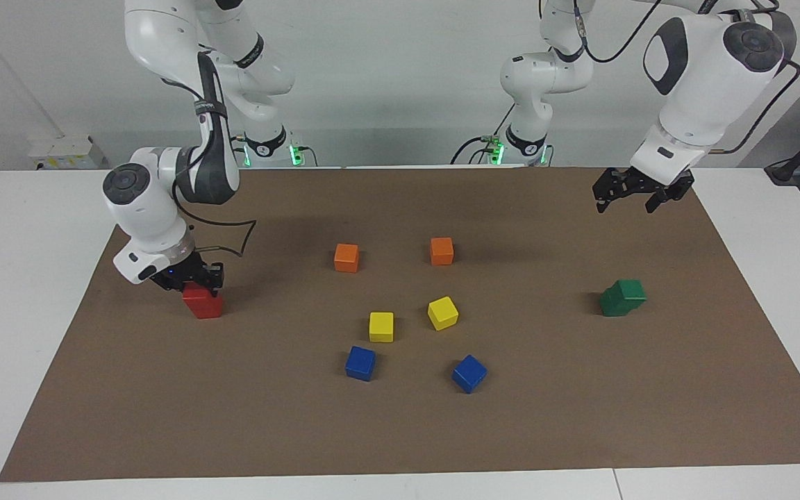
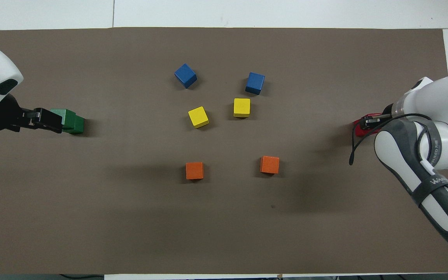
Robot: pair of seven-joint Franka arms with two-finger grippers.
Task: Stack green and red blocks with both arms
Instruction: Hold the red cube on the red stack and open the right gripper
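Two green blocks (image 1: 622,297) sit stacked, the upper one offset, at the left arm's end of the brown mat; they also show in the overhead view as green blocks (image 2: 70,121). My left gripper (image 1: 626,205) hangs open and empty in the air, above that stack. At the right arm's end, my right gripper (image 1: 192,281) is down on the red blocks (image 1: 203,304), shut on the upper red block. From above only a sliver of the red blocks (image 2: 359,130) shows beside my right gripper (image 2: 370,120).
In the middle of the mat (image 1: 400,430) lie two orange cubes (image 1: 346,257) (image 1: 442,251), two yellow cubes (image 1: 381,326) (image 1: 443,312) and two blue cubes (image 1: 360,363) (image 1: 469,373), the orange ones nearest to the robots.
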